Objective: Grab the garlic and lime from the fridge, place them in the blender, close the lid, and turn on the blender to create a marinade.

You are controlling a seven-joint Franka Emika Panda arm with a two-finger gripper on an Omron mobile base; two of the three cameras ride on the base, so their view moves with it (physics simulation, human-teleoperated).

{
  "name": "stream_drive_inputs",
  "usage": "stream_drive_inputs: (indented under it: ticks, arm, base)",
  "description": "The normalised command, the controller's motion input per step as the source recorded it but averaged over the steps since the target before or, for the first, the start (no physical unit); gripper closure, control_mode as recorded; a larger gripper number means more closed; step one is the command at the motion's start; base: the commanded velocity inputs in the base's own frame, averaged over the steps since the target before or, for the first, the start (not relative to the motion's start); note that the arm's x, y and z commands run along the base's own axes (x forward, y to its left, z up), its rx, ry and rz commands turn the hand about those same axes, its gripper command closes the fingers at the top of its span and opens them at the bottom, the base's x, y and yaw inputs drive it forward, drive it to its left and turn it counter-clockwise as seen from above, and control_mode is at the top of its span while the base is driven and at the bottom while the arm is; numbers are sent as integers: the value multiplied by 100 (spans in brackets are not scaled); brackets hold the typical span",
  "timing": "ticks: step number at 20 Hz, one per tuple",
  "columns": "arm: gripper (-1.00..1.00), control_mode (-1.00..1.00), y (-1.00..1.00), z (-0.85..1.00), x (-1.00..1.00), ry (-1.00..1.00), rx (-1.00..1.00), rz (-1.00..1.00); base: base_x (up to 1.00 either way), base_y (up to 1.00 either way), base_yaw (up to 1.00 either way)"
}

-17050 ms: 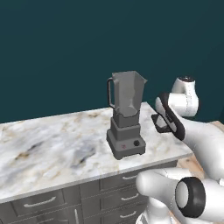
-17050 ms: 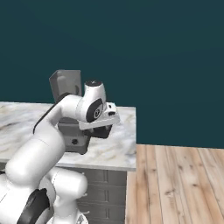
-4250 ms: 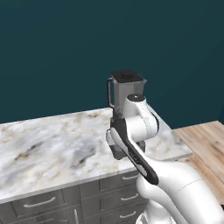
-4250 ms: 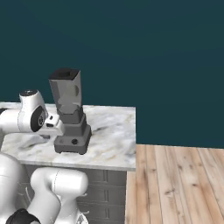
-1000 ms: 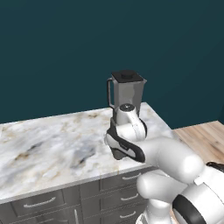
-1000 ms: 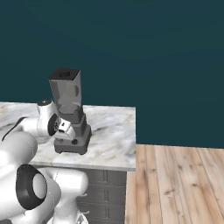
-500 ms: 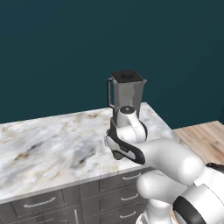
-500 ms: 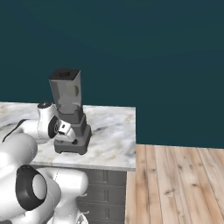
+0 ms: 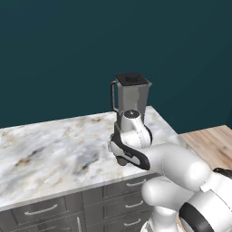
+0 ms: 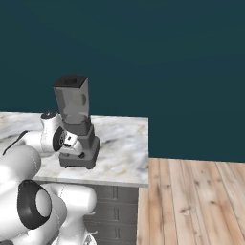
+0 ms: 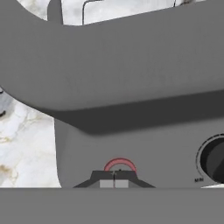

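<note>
- Closed gripper [image 11: 114,183], holding nothing, fingertips pressed together.
- Directly ahead at twelve o'clock, touching or nearly: small red button [image 11: 119,164] on blender [image 10: 76,125] base.
- Round knob [image 11: 213,160] at three o'clock.
- Behind, blender upright on marble counter [image 9: 54,149], black lid [image 9: 132,79] on.

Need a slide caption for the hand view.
Shut pincer at the red button on the blender base, knob alongside.

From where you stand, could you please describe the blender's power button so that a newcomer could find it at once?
On the marbled white stone counter stands a grey blender with a smoky-clear jar. On the front face of its boxy dark-grey base, low down, sits a small red button, just above the shut jaws. It is the only red spot; the round dark knob beside it is larger.
</note>
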Motion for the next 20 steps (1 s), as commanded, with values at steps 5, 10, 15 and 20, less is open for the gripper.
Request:
stream_drive_inputs:
  ticks: [5, 10, 15, 20]
  arm:
    - [100, -100, 0, -38, 3, 0, 0, 0]
    - [100, -100, -2, -24, 2, -18, 0, 0]
    - [100, -100, -2, -3, 0, -9, 0, 0]
    - [100, -100, -6, 0, 9, 0, 0, 0]
  base:
    - [0, 0, 0]
    - [0, 0, 0]
    - [0, 0, 0]
    - [0, 0, 0]
